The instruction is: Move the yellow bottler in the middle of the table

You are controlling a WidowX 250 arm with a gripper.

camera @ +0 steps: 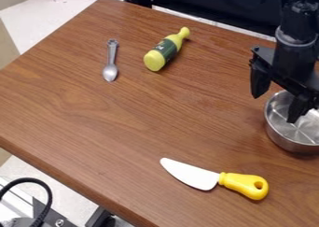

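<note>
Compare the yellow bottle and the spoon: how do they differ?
The bottle is yellow with a green label; the spoon is plain silver-grey. The bottle is thick, the spoon slim. The bottle slants across the view; the spoon runs almost straight down it. Both lie on the table.

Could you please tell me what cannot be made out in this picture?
All in the camera view:
- Metal pot: right side cut off by the right edge; part of its inside hidden behind the pincer.
- Yellow bottle: print on its label too small.
- Table: lower right cut off by the edges.
</note>
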